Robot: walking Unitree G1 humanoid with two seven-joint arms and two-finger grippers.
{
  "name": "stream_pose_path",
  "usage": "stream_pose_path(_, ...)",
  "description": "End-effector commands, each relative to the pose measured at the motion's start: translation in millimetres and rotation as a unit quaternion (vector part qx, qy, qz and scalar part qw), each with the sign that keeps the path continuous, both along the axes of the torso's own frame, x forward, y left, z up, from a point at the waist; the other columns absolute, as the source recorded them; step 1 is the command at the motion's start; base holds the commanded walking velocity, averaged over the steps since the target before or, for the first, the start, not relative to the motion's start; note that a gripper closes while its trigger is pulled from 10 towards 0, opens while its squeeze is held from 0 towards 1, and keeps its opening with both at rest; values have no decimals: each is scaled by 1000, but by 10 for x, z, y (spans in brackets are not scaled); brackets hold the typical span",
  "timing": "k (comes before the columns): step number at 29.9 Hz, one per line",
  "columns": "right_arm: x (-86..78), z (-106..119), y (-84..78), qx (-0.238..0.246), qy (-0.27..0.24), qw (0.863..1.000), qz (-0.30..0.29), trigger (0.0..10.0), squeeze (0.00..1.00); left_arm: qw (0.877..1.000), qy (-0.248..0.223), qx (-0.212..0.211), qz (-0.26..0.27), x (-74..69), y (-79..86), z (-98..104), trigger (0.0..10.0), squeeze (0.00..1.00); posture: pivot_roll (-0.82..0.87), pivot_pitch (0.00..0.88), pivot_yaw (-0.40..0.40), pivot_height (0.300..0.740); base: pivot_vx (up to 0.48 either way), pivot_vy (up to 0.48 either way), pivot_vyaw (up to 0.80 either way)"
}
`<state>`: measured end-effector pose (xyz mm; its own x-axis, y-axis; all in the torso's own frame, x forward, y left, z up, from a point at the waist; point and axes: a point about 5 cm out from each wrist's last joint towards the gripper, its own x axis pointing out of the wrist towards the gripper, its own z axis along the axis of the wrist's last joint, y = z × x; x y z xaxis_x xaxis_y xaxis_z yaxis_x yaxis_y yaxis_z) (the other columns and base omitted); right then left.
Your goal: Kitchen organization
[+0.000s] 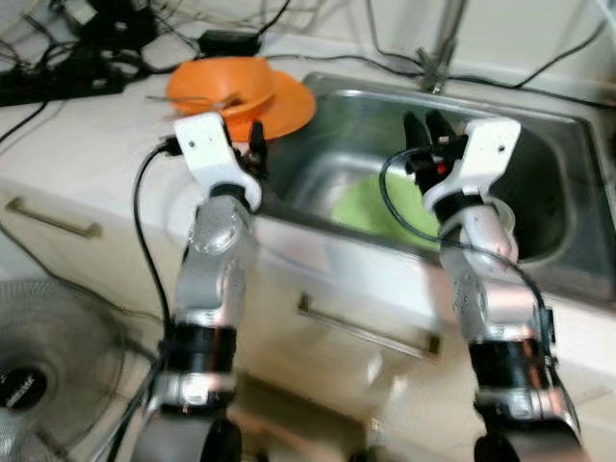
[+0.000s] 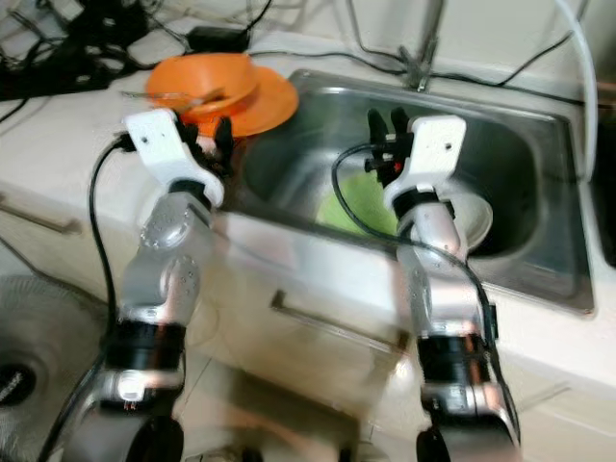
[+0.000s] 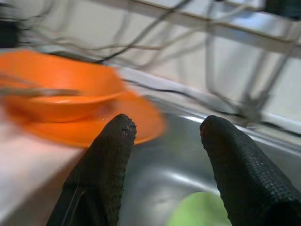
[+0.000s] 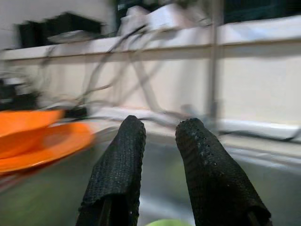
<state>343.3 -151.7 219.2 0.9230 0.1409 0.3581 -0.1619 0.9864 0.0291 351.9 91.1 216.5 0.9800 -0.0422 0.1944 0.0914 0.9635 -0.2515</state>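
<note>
- Steel sink [image 1: 539,125] set into the pale surface [image 1: 87,144]: it holds one lime-green plate [image 1: 380,207] lying on its floor and one white bowl [image 2: 474,217] just beside the plate at 3 o'clock, partly hidden behind the right arm.
- One orange bowl [image 1: 217,82] sits on one orange plate [image 1: 289,106] on the surface, touching the sink's rim at the 10 o'clock corner; a thin utensil [image 1: 192,100] rests across the bowl, too blurred to tell what kind.
- One tap [image 1: 441,53] stands at the sink's 12 o'clock edge.
- Left tool [image 1: 256,152]: both black fingers [image 3: 110,160] spread well apart, gripping nothing, hovering at the sink's 9 o'clock rim just beside the orange plate.
- Right tool [image 1: 423,135]: fingers [image 4: 120,174] apart with a narrow gap, empty, raised over the sink above the green plate.
- Black cables [image 1: 67,67] and a power adapter [image 1: 229,40] lie on the surface at 11 o'clock.
- One fan [image 1: 48,375] stands on the floor at 8 o'clock.
- Two drawer handles [image 1: 371,334] show on the cabinet front.
- No writing can be read.
</note>
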Motion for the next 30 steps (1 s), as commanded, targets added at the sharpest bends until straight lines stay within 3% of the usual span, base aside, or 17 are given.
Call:
stream_pose_path(1, 4, 7, 79, 7, 2, 1000, 15, 10000, 0, 1000, -10, 0, 18, 6, 108, 40, 10000, 0, 11, 104, 15, 740, 0, 0, -800)
stream_pose_path(18, -4, 6, 96, 8, 0, 1000, 19, 10000, 0, 1000, -12, 4, 10, -8, 70, 39, 10000, 0, 8, 94, 15, 740, 0, 0, -800)
stream_pose_path(30, -19, 2, 100, 7, -3, 1000, 18, 10000, 0, 1000, -7, 1, 14, -7, 89, 30, 10000, 0, 9, 101, 15, 740, 0, 0, 0)
